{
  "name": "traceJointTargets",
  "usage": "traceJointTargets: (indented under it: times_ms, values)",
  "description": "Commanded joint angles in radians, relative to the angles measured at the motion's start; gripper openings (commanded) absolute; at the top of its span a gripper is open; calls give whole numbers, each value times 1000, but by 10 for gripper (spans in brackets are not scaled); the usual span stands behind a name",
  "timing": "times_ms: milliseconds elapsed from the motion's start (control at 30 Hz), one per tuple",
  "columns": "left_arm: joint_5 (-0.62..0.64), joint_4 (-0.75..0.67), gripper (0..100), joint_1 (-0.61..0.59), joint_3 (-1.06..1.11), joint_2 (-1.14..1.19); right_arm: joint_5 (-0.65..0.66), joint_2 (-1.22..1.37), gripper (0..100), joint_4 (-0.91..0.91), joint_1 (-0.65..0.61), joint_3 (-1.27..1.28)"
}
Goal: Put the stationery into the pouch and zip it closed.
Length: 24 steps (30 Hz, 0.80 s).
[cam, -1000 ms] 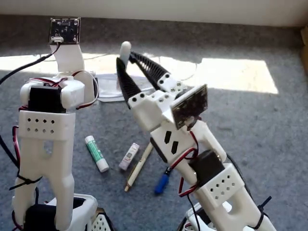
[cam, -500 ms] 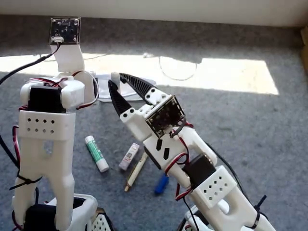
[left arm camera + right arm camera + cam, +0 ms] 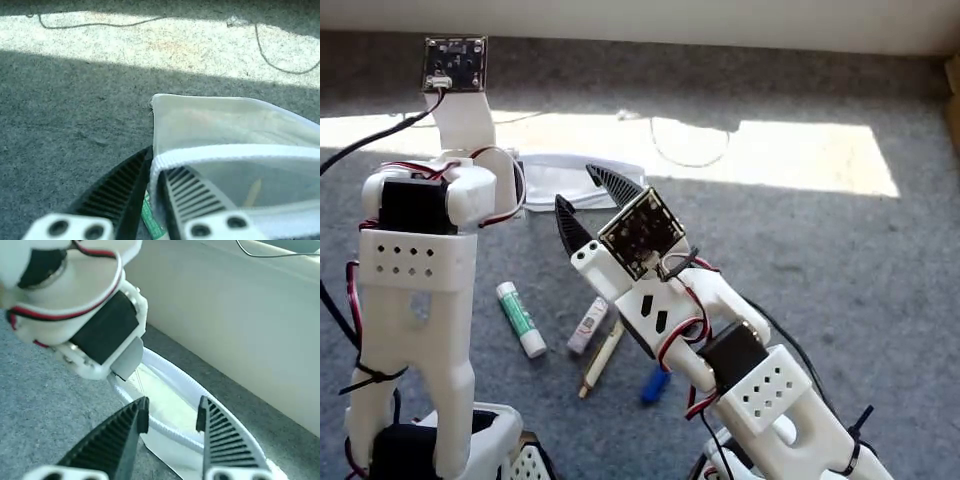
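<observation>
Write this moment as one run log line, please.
left gripper: shut on pouch rim | right gripper: open, over pouch | glue stick, pencil: on carpet

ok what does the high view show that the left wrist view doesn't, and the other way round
High view adds the right gripper, open by the translucent white fabric pouch, plus a small white tube and blue pen on the grey carpet. Left wrist view adds the left gripper, shut on the pouch's white rim. Both share the pouch, the thin cable, and probably the green-and-white glue stick and beige pencil, glimpsed at the wrist as a green sliver and tan tip.
</observation>
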Motion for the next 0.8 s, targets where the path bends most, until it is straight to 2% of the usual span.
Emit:
traceJointTargets:
  times_ms: [0,233,400,600,767]
  values:
    - [11,8,6,-5,-15,12,-25,-42,149,67,-7,-90]
    - [11,3,6,-58,-15,12,-213,-31,149,458,41,-409]
    - [9,5,6,-74,-15,12,-302,-31,149,680,96,-555]
    - [8,9,6,-81,-15,12,-384,-31,149,874,189,-570]
    - [8,9,6,-81,-15,12,-425,-30,149,926,254,-490]
